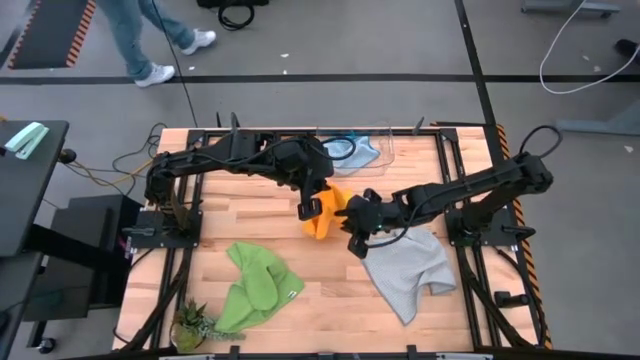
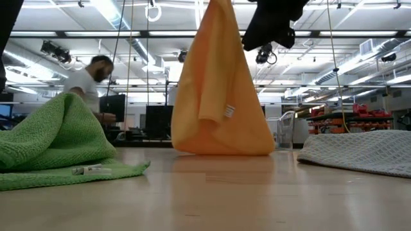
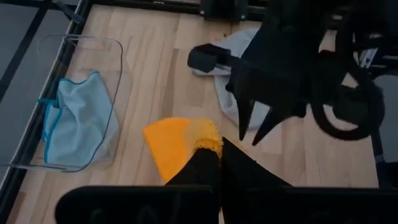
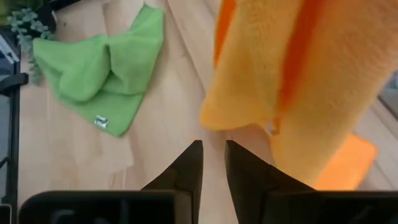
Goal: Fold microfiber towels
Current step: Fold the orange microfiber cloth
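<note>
Yellow-orange towel [image 1: 322, 218] hangs clamped in left pincer [image 1: 312, 205]; right pincer [image 1: 356, 243], apparently parted, empty, alongside.

Yellow-orange microfiber towel [image 1: 322, 218] hangs from left gripper [image 1: 309, 208], its lower edge on wooden table [image 1: 250, 215]; right gripper [image 1: 357, 243] just beside.

Your table [image 1: 300, 300] is pale wood planking in a black frame, standing on a grey floor [image 1: 330, 50] marked with dark tape lines. A black mat with striped edge [image 1: 50, 30] lies at one far corner. A person [image 1: 150, 35] in jeans and white shoes walks past the table's far side. In the low view you see long ceiling light strips [image 2: 122, 19], dark monitors [image 2: 157, 122], and a person in a white shirt [image 2: 87, 77].
</note>
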`<state>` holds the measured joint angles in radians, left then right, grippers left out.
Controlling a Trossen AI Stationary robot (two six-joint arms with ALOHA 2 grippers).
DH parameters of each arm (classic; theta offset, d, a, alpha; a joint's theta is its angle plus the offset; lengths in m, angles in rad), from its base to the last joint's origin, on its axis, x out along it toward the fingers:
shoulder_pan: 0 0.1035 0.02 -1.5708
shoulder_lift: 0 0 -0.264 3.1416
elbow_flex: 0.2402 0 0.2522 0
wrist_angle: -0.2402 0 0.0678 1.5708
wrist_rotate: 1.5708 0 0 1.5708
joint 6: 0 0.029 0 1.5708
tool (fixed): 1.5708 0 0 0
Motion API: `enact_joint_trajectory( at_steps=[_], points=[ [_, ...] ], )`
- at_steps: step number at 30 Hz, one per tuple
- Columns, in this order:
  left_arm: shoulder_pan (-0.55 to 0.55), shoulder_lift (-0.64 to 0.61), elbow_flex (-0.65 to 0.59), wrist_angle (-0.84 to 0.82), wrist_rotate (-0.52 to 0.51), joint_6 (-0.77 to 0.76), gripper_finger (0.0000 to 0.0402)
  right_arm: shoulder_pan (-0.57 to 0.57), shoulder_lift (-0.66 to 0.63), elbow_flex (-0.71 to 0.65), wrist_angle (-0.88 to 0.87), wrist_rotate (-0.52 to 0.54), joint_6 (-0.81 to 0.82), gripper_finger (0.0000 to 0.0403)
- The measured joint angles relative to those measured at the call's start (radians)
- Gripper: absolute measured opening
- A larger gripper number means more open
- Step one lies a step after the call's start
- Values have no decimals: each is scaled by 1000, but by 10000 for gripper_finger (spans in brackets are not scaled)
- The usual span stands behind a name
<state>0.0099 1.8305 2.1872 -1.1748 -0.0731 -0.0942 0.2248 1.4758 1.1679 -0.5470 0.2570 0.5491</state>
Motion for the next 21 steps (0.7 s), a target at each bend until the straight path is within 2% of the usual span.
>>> enact_joint_trajectory(
  at_steps=[13,21],
  points=[
    [1,0,0,2,26,2,2,-101,20,0,13,24,-34,106],
    [10,0,0,3,29,3,2,-96,20,0,40,19,-53,111]
  ],
)
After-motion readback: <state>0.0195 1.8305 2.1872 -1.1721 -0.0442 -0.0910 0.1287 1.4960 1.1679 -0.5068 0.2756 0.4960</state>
